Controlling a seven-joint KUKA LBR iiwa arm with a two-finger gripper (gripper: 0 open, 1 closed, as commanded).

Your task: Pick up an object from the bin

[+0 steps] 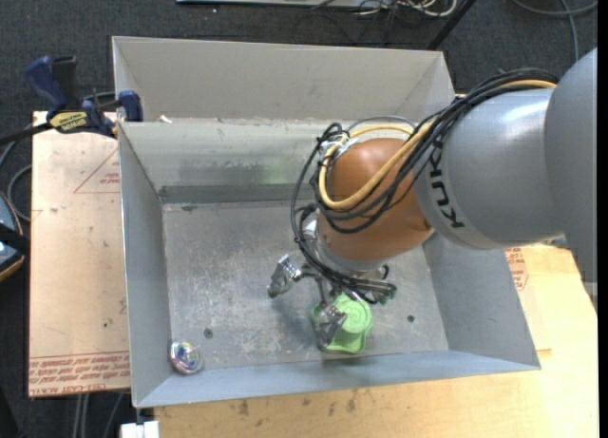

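Observation:
My gripper (307,297) hangs low over the bin's floor, right of the middle and near the front wall. Its two fingers stand apart, so it is open. One fingertip (280,277) is over bare floor. The other fingertip (332,318) lies against the left side of a small round bright-green thing (351,325), which sits on the floor by the front wall. Part of the green thing is hidden behind that finger. I cannot tell whether the finger touches it. Nothing lies between the fingers.
A small shiny silvery-blue ball (185,357) rests in the front left corner of the bin. The arm with its orange cover and cables hangs over the right half of the bin and hides the floor under it.

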